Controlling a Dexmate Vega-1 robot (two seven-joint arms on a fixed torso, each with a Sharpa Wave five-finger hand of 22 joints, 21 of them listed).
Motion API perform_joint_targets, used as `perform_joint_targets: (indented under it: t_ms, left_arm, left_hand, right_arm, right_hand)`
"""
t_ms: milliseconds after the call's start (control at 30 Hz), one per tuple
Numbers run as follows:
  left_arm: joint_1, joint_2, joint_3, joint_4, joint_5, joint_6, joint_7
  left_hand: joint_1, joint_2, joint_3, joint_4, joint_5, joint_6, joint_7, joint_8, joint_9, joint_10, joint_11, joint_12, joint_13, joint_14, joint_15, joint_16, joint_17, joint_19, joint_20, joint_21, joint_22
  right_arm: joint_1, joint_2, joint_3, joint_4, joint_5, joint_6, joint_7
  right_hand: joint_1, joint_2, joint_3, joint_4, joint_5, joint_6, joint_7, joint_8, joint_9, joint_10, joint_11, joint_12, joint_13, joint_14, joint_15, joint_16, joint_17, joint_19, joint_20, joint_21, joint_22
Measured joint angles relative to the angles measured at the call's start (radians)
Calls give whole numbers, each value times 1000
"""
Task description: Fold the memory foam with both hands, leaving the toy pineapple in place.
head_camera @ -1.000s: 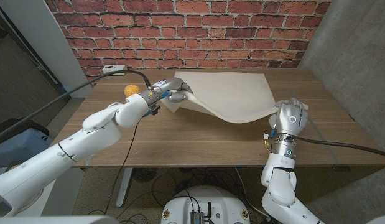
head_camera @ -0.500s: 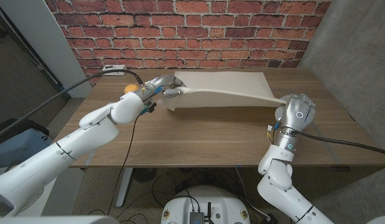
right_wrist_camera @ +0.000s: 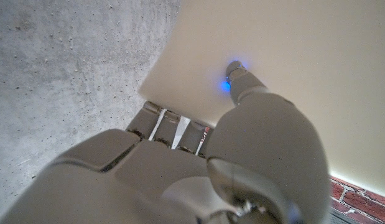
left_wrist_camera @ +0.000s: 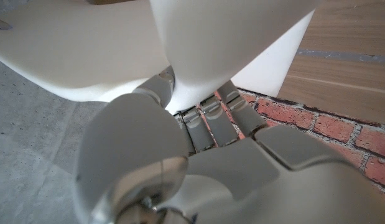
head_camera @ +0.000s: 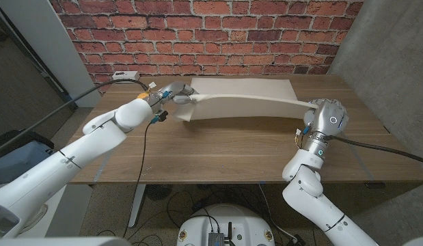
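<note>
Left hand [head_camera: 171, 95]: fingers clamped on near-left corner of cream rectangular memory foam sheet [head_camera: 245, 87]. Sheet's long axis across brown wooden tabletop [head_camera: 218, 147], near edge lifted, far half lying flat. Right hand [head_camera: 324, 117]: fingers gripping near-right corner. Toy pineapple: not discernible.

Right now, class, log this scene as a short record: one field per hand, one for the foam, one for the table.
left hand: grips the foam's near-left corner, raised off the table
right hand: grips the foam's near-right corner, raised
memory foam: near edge lifted, carried back over the flat far part
table: wooden, bare in front of the foam
toy pineapple: cannot tell
</note>
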Motion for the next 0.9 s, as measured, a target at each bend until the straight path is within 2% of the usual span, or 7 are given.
perform_joint_targets:
  t_ms: [267,367,467,533,600,633,900]
  left_arm:
    - [-85,3,52,17,-50,92,-52]
    - [-117,0,72,25,-65,92,-52]
    - [-142,-4,87,32,-76,143,-77]
    - [-168,-11,99,40,-82,155,-81]
    - [-184,-16,107,48,-82,155,-81]
    - [-190,-18,110,51,-118,207,-97]
    - [-237,-36,127,80,-192,286,-105]
  left_hand:
    - [0,0,0,0,0,0,7,-6,1,2,2,0,1,5,5,0,-2,0,0,7,0]
    - [4,-4,0,0,0,2,9,-12,0,2,2,0,2,5,5,0,-2,0,0,11,0]
    - [4,-4,0,0,0,2,9,-13,-2,1,2,0,2,5,5,0,-2,5,5,11,0]
    - [4,-4,4,-4,0,2,9,-13,-2,1,3,0,2,8,8,0,-2,5,5,14,0]
    - [6,-6,5,-6,0,15,21,-13,-3,10,12,-2,3,10,11,0,-2,5,5,15,0]
    - [8,-8,5,-6,0,15,21,-13,-3,12,13,-2,3,10,11,0,-2,5,5,15,0]
    - [15,-15,5,-6,0,18,32,-21,-7,16,20,4,3,18,14,-1,-2,5,5,22,0]
  right_arm:
    - [58,-23,-21,-5,53,-20,22]
    - [58,-23,-21,-5,66,-24,29]
    - [103,-39,-39,8,87,-28,40]
    - [103,-39,-39,8,95,-29,44]
    - [103,-39,-39,8,102,-30,48]
    - [138,-51,-56,24,109,-30,51]
    - [195,-68,-84,52,135,-31,65]
  right_hand:
    - [-3,-3,6,-2,-2,0,0,-2,0,0,0,-6,0,0,0,-2,0,0,0,0,0]
    - [-3,-3,11,-1,-2,0,0,-2,0,0,0,-6,0,0,0,-8,0,0,0,0,0]
    - [-3,-3,13,-2,-9,-4,4,-7,0,0,0,-6,0,0,0,-8,0,0,0,0,0]
    - [-3,-3,14,-2,-9,-6,6,-8,0,0,0,-6,0,0,0,-8,0,0,0,0,0]
    - [-3,-3,14,-2,-9,-7,7,-8,0,0,0,-6,0,0,0,-12,0,0,0,0,0]
    - [-3,-3,15,0,-9,-7,7,-8,0,0,0,-6,0,0,0,-12,0,0,0,0,0]
    - [-3,-3,21,-3,-10,-7,7,-9,0,0,0,-12,0,0,0,-16,0,0,0,0,0]
